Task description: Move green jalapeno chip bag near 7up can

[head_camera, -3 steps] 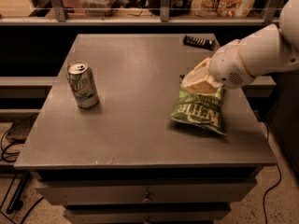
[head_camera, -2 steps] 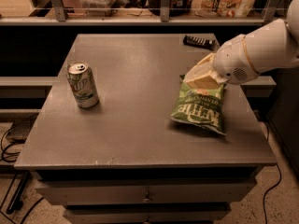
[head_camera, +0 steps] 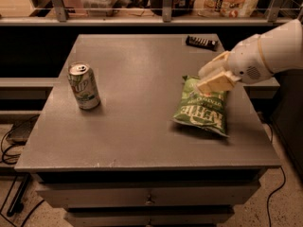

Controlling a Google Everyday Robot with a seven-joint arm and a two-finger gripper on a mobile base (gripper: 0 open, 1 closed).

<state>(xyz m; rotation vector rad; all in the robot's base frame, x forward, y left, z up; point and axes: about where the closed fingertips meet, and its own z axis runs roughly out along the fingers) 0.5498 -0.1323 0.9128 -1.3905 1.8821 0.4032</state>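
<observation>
While standing upright on left side of grey table (head_camera: 142,141), 7up can (head_camera: 84,85) well apart from green jalapeno chip bag (head_camera: 201,110), lying flat right of centre. Small black wrapped snack bar at back edge. From right, white arm (head_camera: 274,51); gripper (head_camera: 210,78) at bag's far end, over its top edge; open, not clamped.
</observation>
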